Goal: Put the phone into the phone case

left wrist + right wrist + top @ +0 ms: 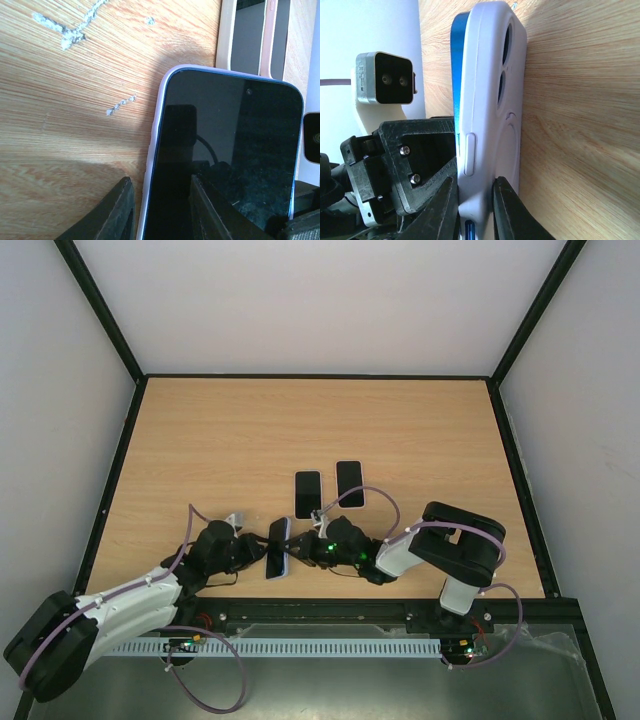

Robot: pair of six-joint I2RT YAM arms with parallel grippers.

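Phone (277,548) near front edge of wood-grain table (420,430), between both arms. Long axis near-to-far, far end tipped slightly right. Glossy black screen faces left end effector (160,190). Matte lilac phone case (492,100), rounded corners, oval camera cut-outs, faces right arm. Blue phone edge shows along case rim. Right end effector (475,200) clamped across case thickness. Left fingers (117,212) straddle phone's long edge; gripping or loose, cannot tell.
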